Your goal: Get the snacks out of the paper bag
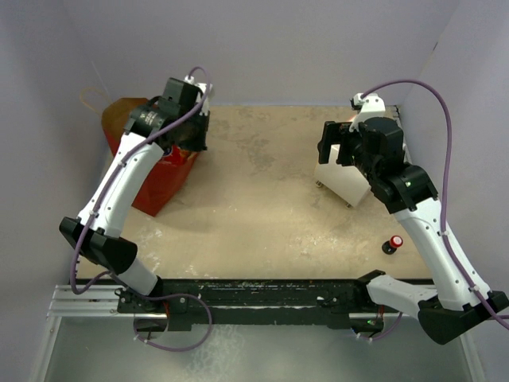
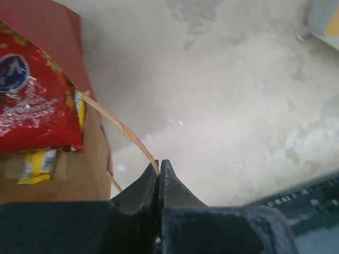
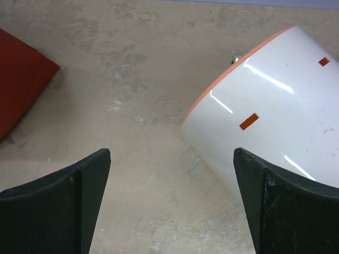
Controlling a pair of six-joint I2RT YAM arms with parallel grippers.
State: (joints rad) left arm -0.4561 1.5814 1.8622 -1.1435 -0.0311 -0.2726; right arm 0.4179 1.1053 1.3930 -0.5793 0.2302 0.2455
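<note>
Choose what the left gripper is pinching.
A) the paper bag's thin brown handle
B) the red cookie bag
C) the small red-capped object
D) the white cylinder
A: the left wrist view shows the left gripper shut on the thin brown handle of the paper bag; the red cookie bag lies inside, untouched.
</note>
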